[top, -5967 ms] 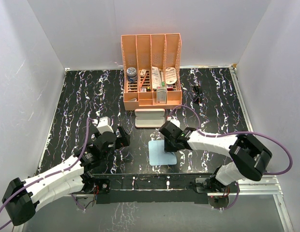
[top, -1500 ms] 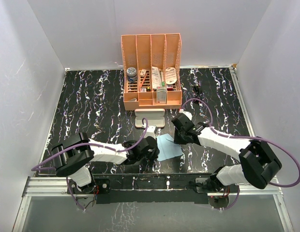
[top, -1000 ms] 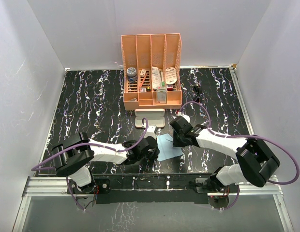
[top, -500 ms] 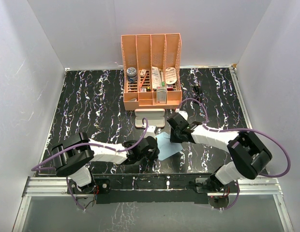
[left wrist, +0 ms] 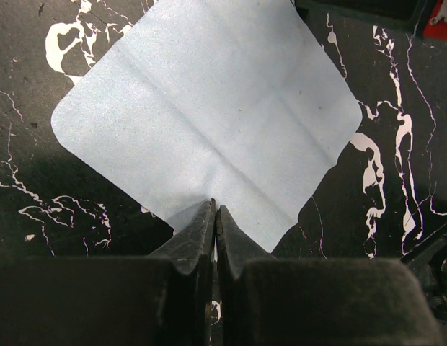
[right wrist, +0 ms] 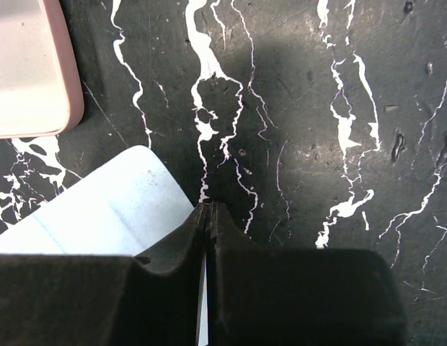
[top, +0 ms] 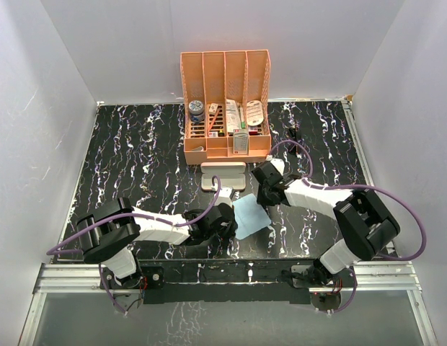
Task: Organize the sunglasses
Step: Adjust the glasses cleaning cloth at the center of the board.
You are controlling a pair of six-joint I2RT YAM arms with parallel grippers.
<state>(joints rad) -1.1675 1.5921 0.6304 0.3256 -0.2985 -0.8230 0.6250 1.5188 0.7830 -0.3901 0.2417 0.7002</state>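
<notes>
The sunglasses [top: 294,138] lie on the black marbled table at the back right, right of the organizer and close behind the right arm. The pink case [top: 222,175] lies open in front of the organizer. A light blue cloth [top: 250,216] lies flat, turned like a diamond, between the grippers. My left gripper [top: 233,222] is shut, its tips down on the cloth's [left wrist: 209,108] near-left edge [left wrist: 214,207]. My right gripper [top: 262,200] is shut too, tips [right wrist: 209,205] at the cloth's [right wrist: 101,209] far-right corner, with the case's end [right wrist: 29,65] beside it. I cannot tell whether either pinches cloth.
An orange desk organizer [top: 226,108] with several compartments holding small items stands at the back centre. White walls close in the table on three sides. The arms' base rail [top: 223,274] runs along the near edge.
My right gripper has slid back and a little right toward the cloth's far corner, and the cloth has turned slightly. The left arm has moved right and down to the cloth. The left gripper has closed; the right stays shut.
</notes>
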